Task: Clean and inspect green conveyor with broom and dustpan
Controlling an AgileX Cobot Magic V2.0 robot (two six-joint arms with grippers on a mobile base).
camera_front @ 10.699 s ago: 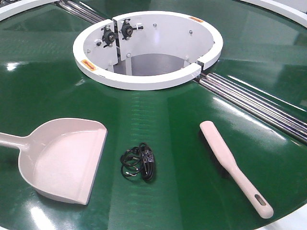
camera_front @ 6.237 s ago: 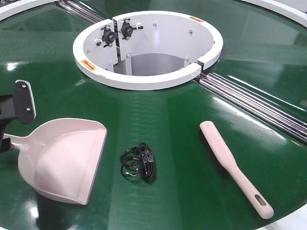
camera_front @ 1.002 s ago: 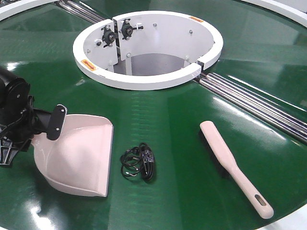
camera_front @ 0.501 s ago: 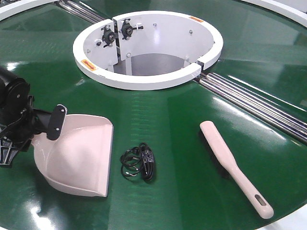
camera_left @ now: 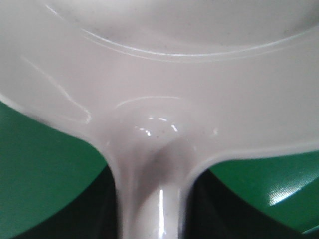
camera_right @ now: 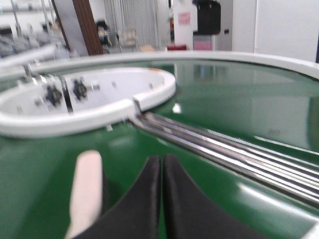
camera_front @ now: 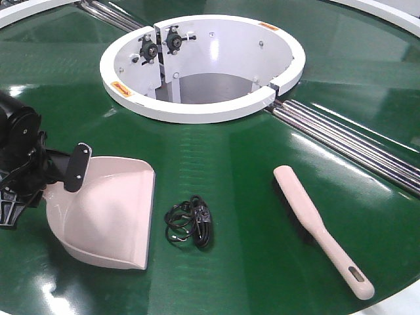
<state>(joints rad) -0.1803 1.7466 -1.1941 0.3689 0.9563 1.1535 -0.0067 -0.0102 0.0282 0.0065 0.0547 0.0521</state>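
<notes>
Green conveyor [camera_front: 223, 164] fills the front view, a big glossy dark-green belt with a white ring-shaped hub [camera_front: 197, 111] towards its far side and steel rollers [camera_front: 341, 141] running from the hub out to the right edge.

Over at the left edge sits the pale beige plastic dustpan [camera_front: 108, 210]. Its wide flat lip lies on the belt and points towards the right, and its curved back wall faces the left edge. The left gripper [camera_front: 42, 190] is right there at the back wall, black fingers on either side of the handle, clamped on it. The left wrist view is pressed up close: beige dustpan [camera_left: 159, 74] wall across the top, the handle running down the middle between two dark finger shapes, green belt [camera_left: 40, 164] on both sides.

Just beside the lip, apart from it, lies a small tangled black cable bundle [camera_front: 190, 223].

Well off towards the right of the near edge is the slim pale beige broom [camera_front: 315, 220], lying flat with dark bristles down and the slotted handle tip nearest that edge. Nothing touches it.

The right gripper [camera_right: 162, 199] shows only in its own wrist view, black fingers pressed together with nothing between them, above the belt, with the broom [camera_right: 84, 194] blurred just to their left.
</notes>
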